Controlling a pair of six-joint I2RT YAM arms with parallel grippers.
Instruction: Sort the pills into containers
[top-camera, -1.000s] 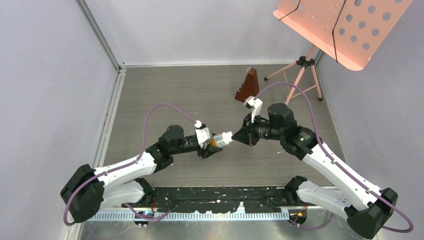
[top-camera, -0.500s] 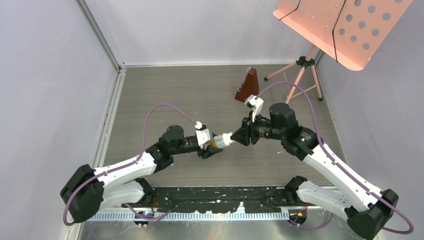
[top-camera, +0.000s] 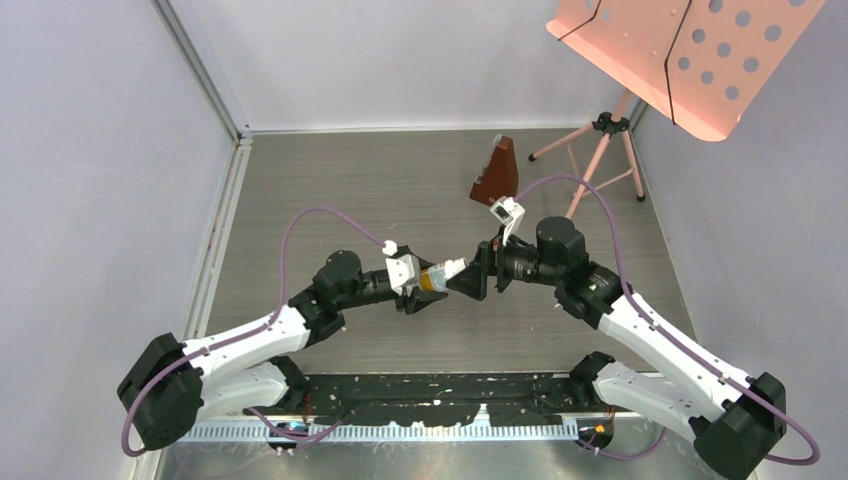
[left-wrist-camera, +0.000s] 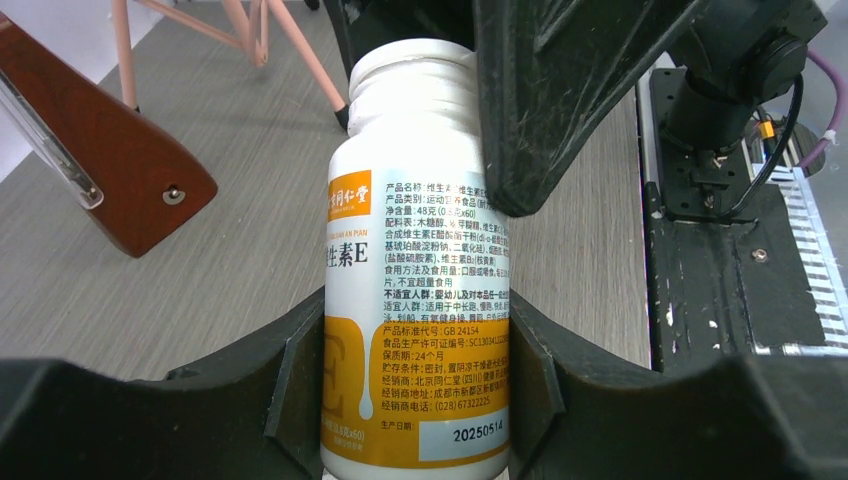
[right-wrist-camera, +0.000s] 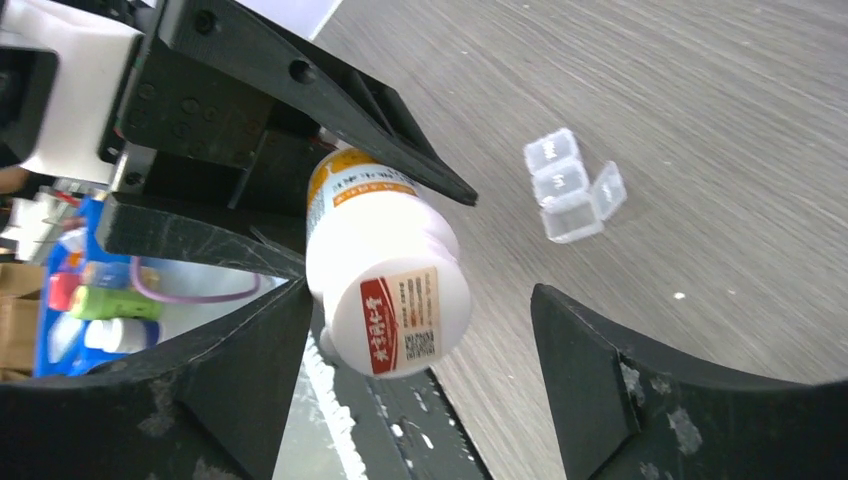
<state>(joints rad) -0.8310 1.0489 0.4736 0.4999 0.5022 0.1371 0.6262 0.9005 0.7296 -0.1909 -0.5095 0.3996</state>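
Looking down, left gripper (top-camera: 428, 288): clenched on the pill bottle (top-camera: 440, 277), which it holds roughly level above the table (top-camera: 350, 190), cap end toward the right arm.
Looking down, right gripper (top-camera: 472, 283): at the pill bottle's cap end with fingers spread; whether it touches cannot be told from here.
Looking down, bystanders: a brown metronome (top-camera: 497, 172) stands well beyond the pill bottle, and a pink music stand (top-camera: 680, 60) rises farther beyond it, to the right.
Left wrist, pill bottle: the body is pinched between both left fingers (left-wrist-camera: 250, 400), with the orange-and-white label facing the lens.
Left wrist, cap (left-wrist-camera: 410, 85): white and seated on the pill bottle's neck; one black right finger (left-wrist-camera: 570, 100) crosses just in front of its right side.
Right wrist, right gripper: jaws released, one finger standing off on each side of the cap with a gap both ways, grasping nothing.
Right wrist, containers (right-wrist-camera: 572, 190): a clear strip box on the table, beyond and right of the pill bottle and well apart from it; one lid is flipped up and no pill shows inside.
Right wrist, pills: none visible anywhere; presumably they are inside the pill bottle.
Progress: early, in my judgement. The cap looks to be on, nothing is poured, no compartment is filled.
Left to do: get the cap off, bring the pill bottle over the containers, drop pills into the compartments.
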